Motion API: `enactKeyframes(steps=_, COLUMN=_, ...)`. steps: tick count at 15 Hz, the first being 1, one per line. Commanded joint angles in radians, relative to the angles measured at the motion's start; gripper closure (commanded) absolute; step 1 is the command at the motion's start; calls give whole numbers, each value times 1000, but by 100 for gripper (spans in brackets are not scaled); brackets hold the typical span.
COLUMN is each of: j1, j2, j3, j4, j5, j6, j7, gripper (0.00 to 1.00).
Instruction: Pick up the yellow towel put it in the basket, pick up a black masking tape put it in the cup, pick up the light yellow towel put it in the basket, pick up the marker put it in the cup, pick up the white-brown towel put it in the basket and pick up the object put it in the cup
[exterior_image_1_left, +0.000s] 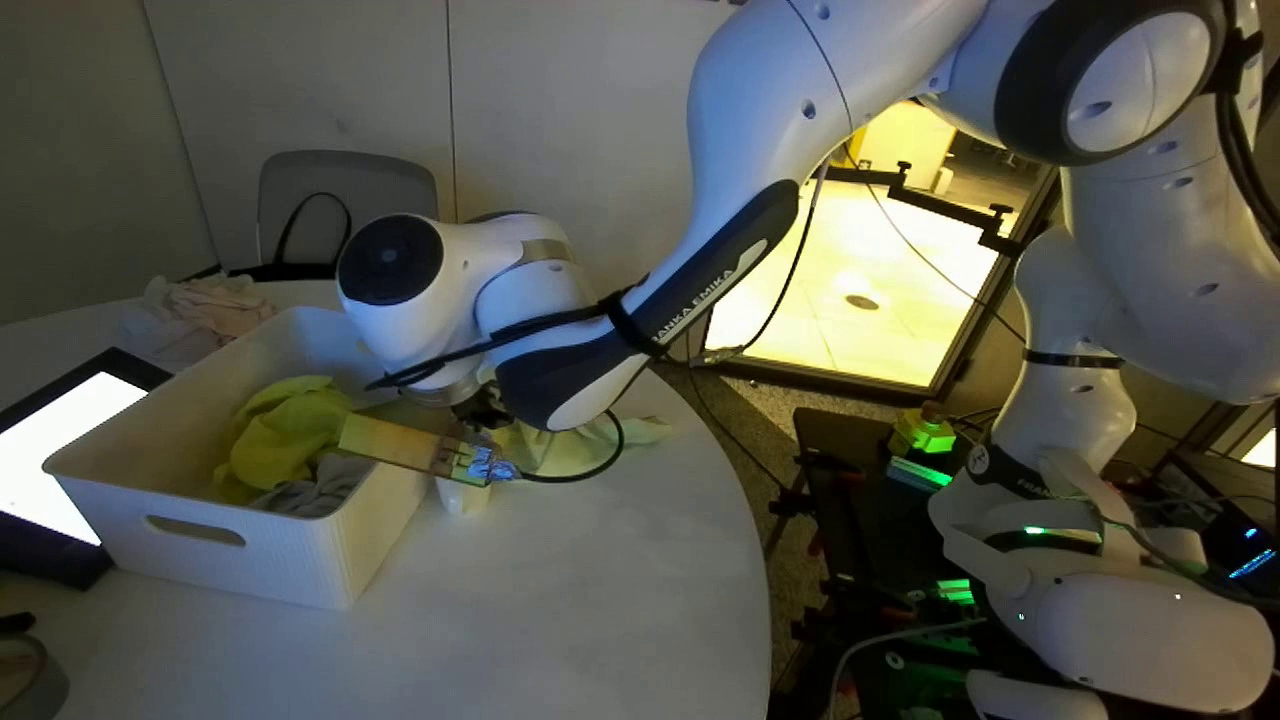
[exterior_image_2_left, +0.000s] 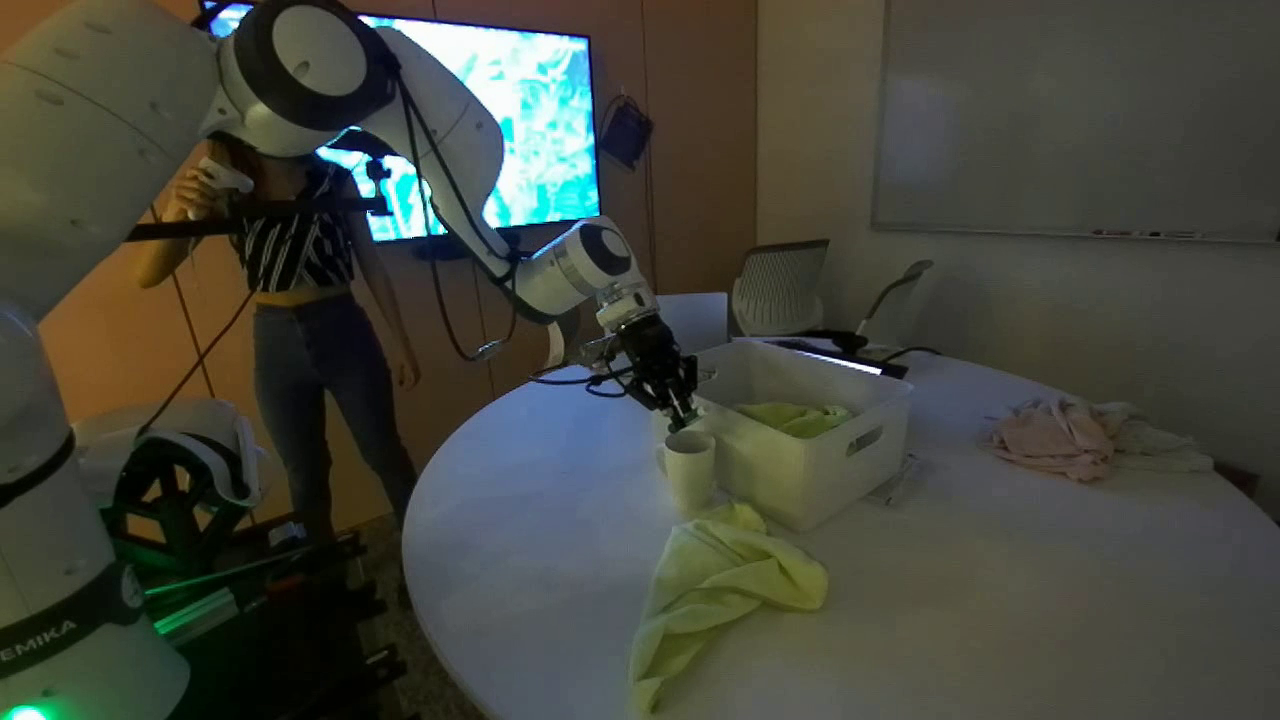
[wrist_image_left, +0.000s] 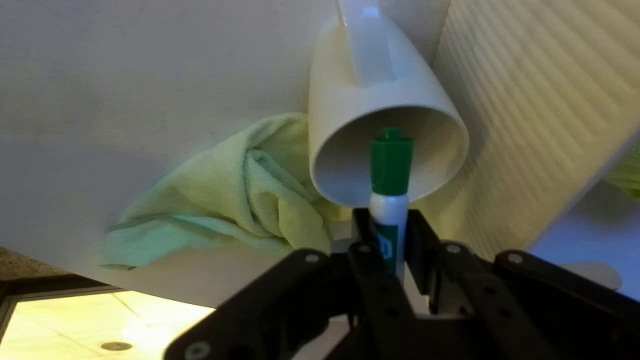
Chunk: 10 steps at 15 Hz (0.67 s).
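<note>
Marker (wrist_image_left: 390, 202), probably light, stiff and a little slippery, sits pinched by its barrel in the claw (wrist_image_left: 388, 219), likely a sound hold, with the cup (wrist_image_left: 345, 102) just below, the basket (wrist_image_left: 537, 100) close beside and the light yellow towel (wrist_image_left: 250, 195) farther off.

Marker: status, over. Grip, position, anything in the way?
Gripper holding marker, green end foremost. Green end lined up with cup mouth; whether inside, can't tell. Possible snag: basket wall, close beside cup.
</note>
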Motion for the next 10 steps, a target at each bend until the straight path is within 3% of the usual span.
enactKeyframes(steps=1, j1=-2, j2=23, j3=6, j4=49, j5=-34, j6=-35, j7=20, gripper=95)
enactKeyframes(steps=10, j1=8, j2=42, j3=6, j4=79, j5=-71, j6=-88, j7=18, gripper=95)
